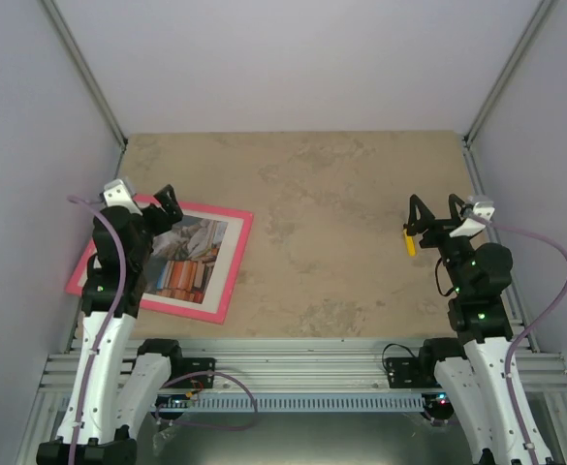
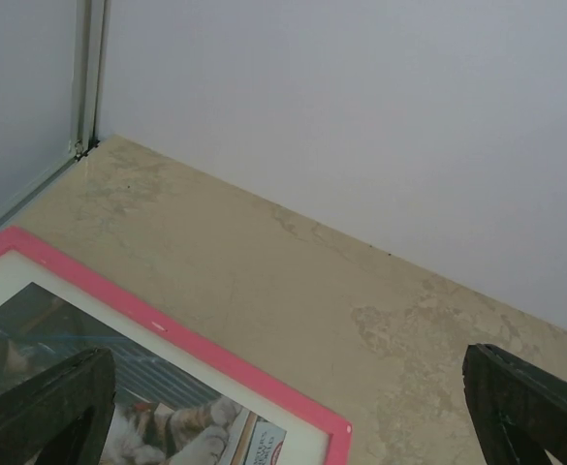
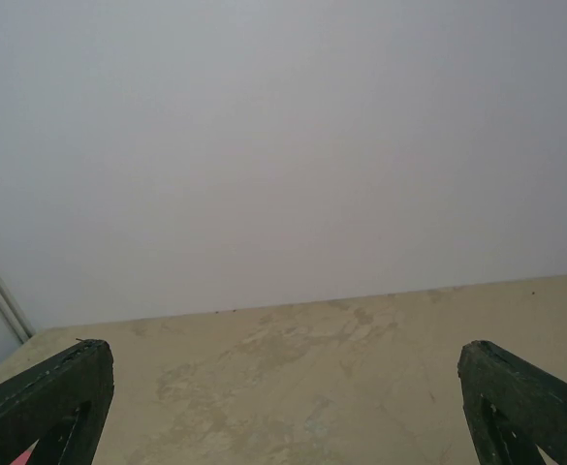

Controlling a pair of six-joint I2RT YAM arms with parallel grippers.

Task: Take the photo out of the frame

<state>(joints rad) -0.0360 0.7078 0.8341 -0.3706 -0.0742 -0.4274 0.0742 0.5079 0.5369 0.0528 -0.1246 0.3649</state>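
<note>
The bright-pink frame [image 1: 236, 266] lies flat and face up at the table's left, turned a little askew. Inside it, a white border surrounds the photo [image 1: 191, 262], a colourful picture with a cat. My left gripper [image 1: 160, 206] hangs open above the frame's far-left part, with nothing between its fingers. In the left wrist view the frame's pink far edge [image 2: 167, 325] and the photo [image 2: 157, 417] run under the open left gripper [image 2: 285, 387]. My right gripper [image 1: 435, 209] stands open over the table at the right, far from the frame. The right wrist view shows its open jaws [image 3: 283, 387] empty.
White enclosure walls [image 1: 293, 58] close in the back and both sides, with metal corner posts [image 1: 84, 68]. A beige stone-patterned tabletop [image 1: 351, 223] spreads between the arms. A small yellow object lies on the table beneath the right gripper. The aluminium rail [image 1: 302, 363] runs along the near edge.
</note>
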